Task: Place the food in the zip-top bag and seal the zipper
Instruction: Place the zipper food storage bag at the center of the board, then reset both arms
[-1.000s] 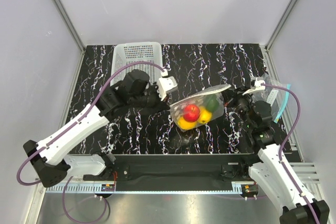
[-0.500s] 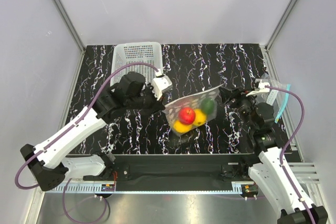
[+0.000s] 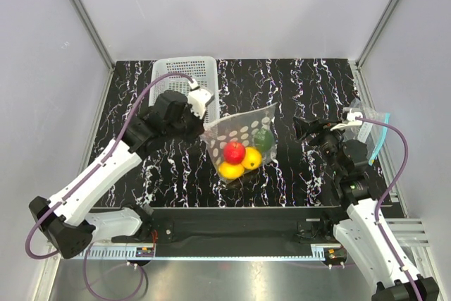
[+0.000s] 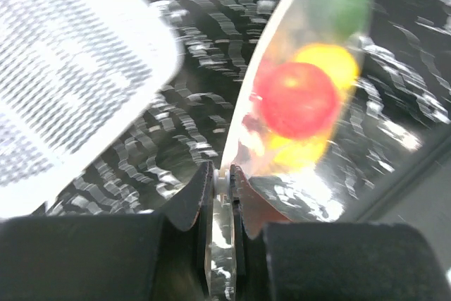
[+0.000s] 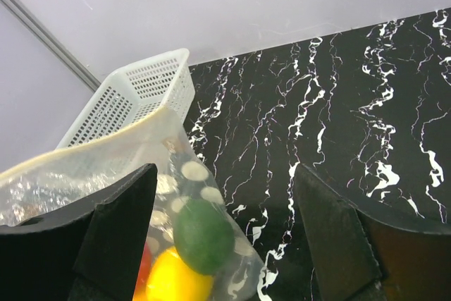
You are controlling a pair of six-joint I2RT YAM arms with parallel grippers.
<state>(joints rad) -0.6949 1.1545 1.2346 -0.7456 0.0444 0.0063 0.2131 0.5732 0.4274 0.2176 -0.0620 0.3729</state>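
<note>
The left gripper (image 4: 222, 187) was pinched narrow on one end of the narrow pale whitish zip strip (image 3: 239, 117), with only the film's thickness between its two dark fingers. From that pinch the clear soft pouch printed with white dots (image 3: 238, 134) spread out toward the right arm. Its strip was the top edge and its belly sagged below. All the food lay bunched in that belly: the round red toy fruit (image 3: 235, 151), two yellow ones (image 3: 252, 158) (image 3: 229, 170) and the dark green one (image 3: 263, 139). Whether the belly rested on the black marbled tabletop (image 3: 310, 82) or hung just above it could not be told.

The right gripper (image 5: 224, 174) stood wide and held nothing. It was near the pouch's far end but apart from it, and its camera looked past the green fruit toward the white mesh plastic basket (image 3: 184, 72) at the back left. A second clear bag with a teal-blue strip (image 3: 371, 132) lay at the right edge, well apart from the work.

Loading looked finished, so the step in hand was carrying the pouch toward the white basket. The strip ran flat and straight, but the views did not show whether it was pressed shut along its whole length. The next move probably called for the left fingers to carry the pouch on toward the basket and open.
</note>
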